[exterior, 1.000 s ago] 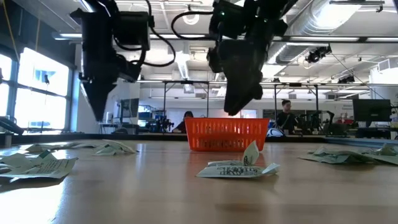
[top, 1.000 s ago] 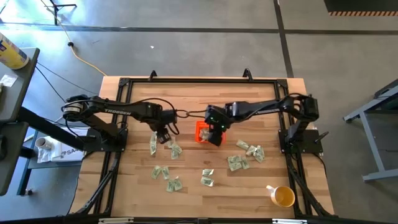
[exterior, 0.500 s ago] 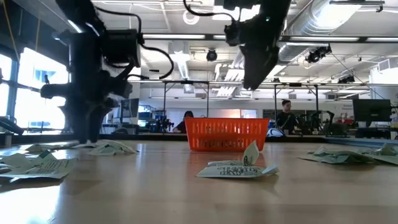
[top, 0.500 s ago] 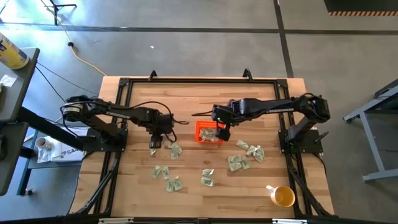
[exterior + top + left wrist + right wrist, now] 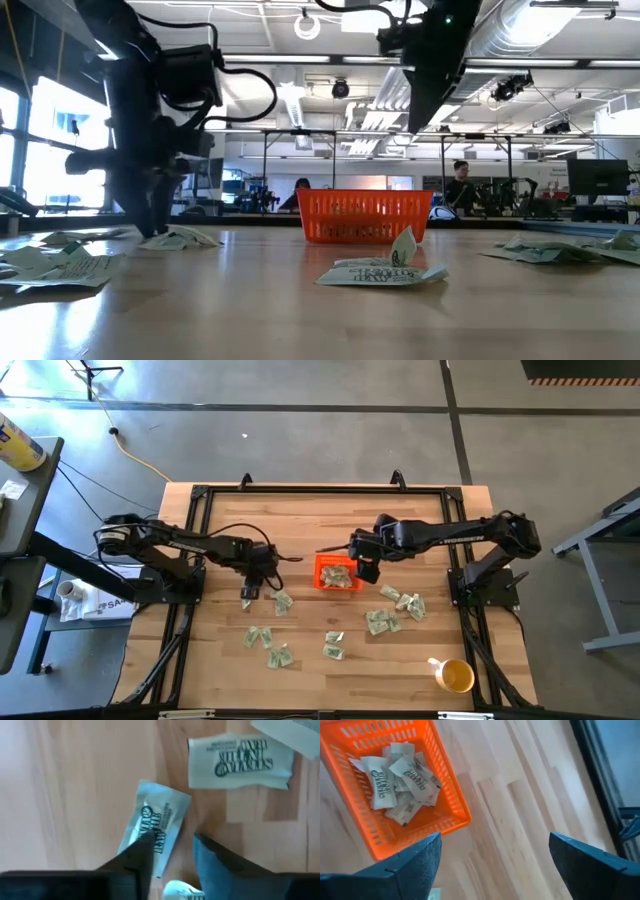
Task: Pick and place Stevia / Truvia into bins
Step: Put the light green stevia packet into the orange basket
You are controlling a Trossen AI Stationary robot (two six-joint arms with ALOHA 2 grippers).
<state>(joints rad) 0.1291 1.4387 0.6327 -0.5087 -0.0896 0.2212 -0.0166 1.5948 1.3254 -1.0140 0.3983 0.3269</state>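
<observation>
Pale green and white Stevia / Truvia packets lie flat on the wooden table in loose groups (image 5: 265, 645) (image 5: 395, 608). The orange bin (image 5: 338, 573) stands mid-table with several packets in it (image 5: 402, 780). My left gripper (image 5: 248, 592) is down at the table left of the bin, open. One finger lies over a packet (image 5: 157, 822) and the other stands over bare wood. My right gripper (image 5: 495, 870) hangs wide open above the table, just right of the bin, with nothing between its fingers. My left gripper comes from above, pointing down. One fingertip (image 5: 142, 851) covers the near end of the packet (image 5: 150, 835), which lies flat on the wood. The other fingertip (image 5: 210, 855) is beside the packet. Whether the tip touches the packet I cannot tell.
A yellow cup (image 5: 455, 676) stands near the table's front right corner. A black frame (image 5: 320, 488) runs round the table's edge. Two packets lie in front of the bin. Bare wood lies between the bin and the far edge.
My left gripper has sunk to the table over the packets left of the bin, and its wrist has rolled. My right gripper has risen from just over the bin and drawn back toward the table's right edge.
</observation>
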